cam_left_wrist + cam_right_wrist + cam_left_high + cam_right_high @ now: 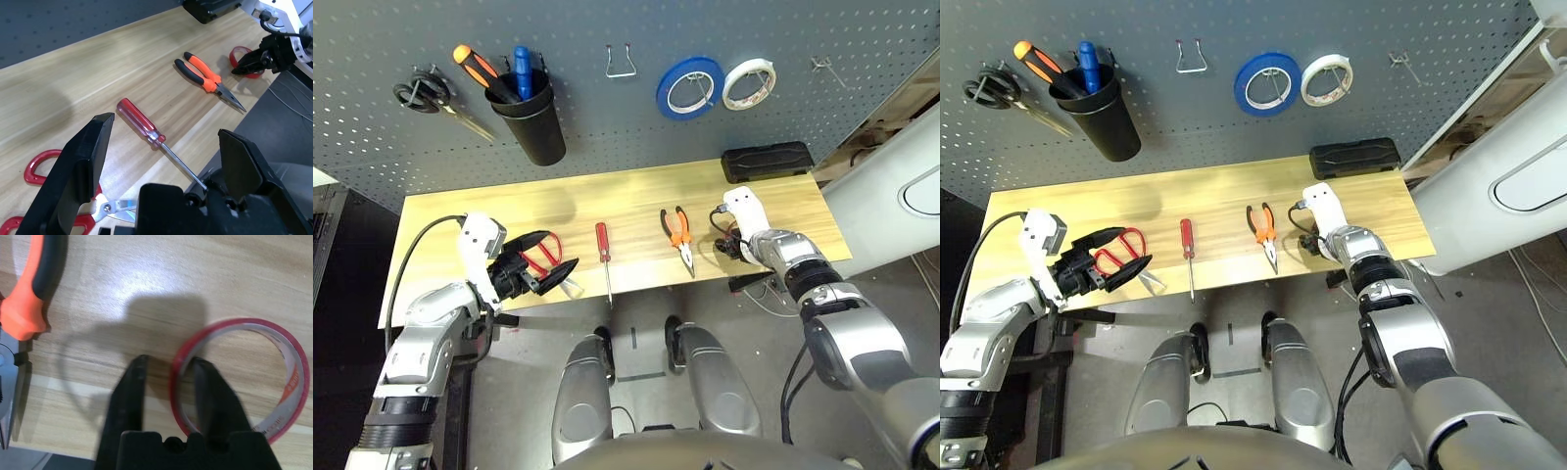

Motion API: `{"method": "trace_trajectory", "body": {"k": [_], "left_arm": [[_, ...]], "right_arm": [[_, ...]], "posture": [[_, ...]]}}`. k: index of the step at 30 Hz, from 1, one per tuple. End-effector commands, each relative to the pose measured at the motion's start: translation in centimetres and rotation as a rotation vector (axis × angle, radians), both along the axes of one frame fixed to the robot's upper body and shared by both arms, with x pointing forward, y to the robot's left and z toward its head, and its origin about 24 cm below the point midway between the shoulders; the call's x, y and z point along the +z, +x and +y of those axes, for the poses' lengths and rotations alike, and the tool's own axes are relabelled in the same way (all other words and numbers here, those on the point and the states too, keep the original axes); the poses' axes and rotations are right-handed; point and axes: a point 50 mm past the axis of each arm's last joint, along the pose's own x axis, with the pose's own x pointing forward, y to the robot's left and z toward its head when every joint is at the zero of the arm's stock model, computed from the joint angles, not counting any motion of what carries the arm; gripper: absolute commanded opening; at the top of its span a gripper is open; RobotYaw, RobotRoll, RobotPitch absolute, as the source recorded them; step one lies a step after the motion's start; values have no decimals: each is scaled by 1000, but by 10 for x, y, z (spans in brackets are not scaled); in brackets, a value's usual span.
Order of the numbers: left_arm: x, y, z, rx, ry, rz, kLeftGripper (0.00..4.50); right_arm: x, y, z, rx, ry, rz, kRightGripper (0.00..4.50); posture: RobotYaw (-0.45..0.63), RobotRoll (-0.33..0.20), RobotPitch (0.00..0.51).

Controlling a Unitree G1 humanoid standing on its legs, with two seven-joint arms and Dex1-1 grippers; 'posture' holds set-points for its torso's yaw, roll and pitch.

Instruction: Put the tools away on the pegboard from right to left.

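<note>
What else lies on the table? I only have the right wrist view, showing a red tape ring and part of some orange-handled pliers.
Observer: To the left of the pliers lie a red-handled screwdriver and red-handled scissors.
Operator: Where is the left gripper?
Observer: The left gripper is open, held well above the table.
Operator: Is there a free hook for the red tape ring?
Observer: Yes, a bare hook hangs on the pegboard, to the right of the white tape roll.
</note>
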Motion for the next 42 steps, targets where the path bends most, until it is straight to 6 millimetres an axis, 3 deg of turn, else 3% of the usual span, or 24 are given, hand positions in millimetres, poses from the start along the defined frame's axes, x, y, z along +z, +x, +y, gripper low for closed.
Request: {"method": "trace_trajectory", "body": {"k": [1,2,7,13,19,28,42], "left_arm": [[-8,3,-1,14,-2,2,4500],[-8,5,-2,17,-5,-2,4500],[-16,16,-3,35,9,-3,4500],[-13,28,1,54,1,-32,4500],[10,36,6,58,-50,-102,4500],[40,24,8,-21,-82,-141,4500],[68,23,-8,-68,-93,-171,4500]], "right_arm": [[-8,-6,-5,-22,-3,25,446],[-6,-4,-5,-23,-3,12,42],[20,7,-13,-38,-11,-108,13],[51,-2,-30,-42,-47,-225,13],[75,-13,-35,-21,-73,-345,13],[103,-25,-38,17,-134,-508,13],[145,-5,-57,-33,-172,-795,13]], "posture": [[3,0,184],[-3,0,171],[-35,0,127],[-74,0,92],[-91,0,78],[-83,0,78],[-62,0,87]]}}
